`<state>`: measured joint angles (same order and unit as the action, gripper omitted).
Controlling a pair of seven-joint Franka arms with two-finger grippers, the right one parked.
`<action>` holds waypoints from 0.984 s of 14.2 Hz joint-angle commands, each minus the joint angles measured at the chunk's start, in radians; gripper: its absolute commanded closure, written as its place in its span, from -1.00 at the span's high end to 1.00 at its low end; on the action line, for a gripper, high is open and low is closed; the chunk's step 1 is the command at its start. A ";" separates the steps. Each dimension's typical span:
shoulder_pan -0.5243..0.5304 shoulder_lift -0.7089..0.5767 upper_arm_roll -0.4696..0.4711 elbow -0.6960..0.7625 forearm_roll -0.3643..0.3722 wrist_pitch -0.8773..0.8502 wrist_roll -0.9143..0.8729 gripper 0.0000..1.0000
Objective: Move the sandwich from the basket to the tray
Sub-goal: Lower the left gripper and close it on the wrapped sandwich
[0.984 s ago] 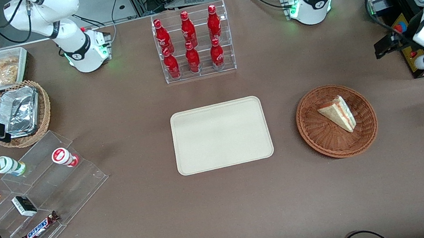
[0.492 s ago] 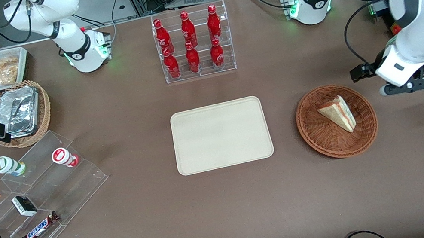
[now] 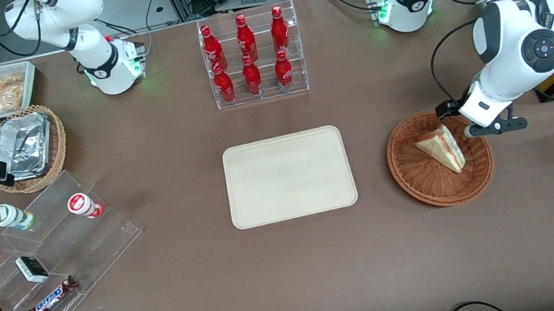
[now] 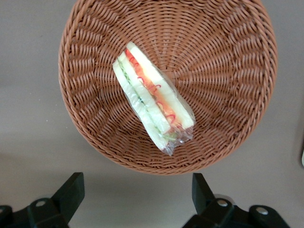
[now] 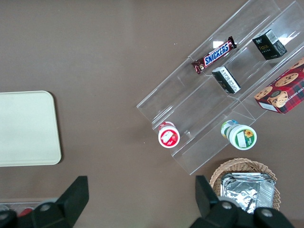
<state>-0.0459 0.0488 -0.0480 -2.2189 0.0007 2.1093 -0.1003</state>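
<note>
- One brown bench (image 3: 296, 266) carries everything, from the working arm's end to the parked arm's end.
- Cream-beige and flat, the tray (image 3: 289, 176) lies near the middle of the bench with nothing on it, nearer the front camera than a clear rack of red bottles (image 3: 253, 57).
- Round and reddish-brown, the woven basket (image 3: 417, 176) sits beside the tray, toward the working arm's end, apart from the tray's rim.
- Hanging over the basket's rim on the side farther from the front camera, the end effector (image 4: 137, 197) is released: its two dark fingers (image 4: 71, 190) stand wide apart, holding nothing, well above the wicker.
- Wrapped in clear film, the sandwich (image 4: 152, 107) lies on its side in the basket, its red-orange and green filling layers showing along the cut edge, untouched by the end effector.
</note>
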 commanded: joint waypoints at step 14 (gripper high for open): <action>-0.045 0.092 0.000 -0.071 0.008 0.323 -0.785 1.00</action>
<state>-0.0890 0.1294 -0.0499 -2.2859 0.0009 2.4020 -0.8424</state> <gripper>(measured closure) 0.000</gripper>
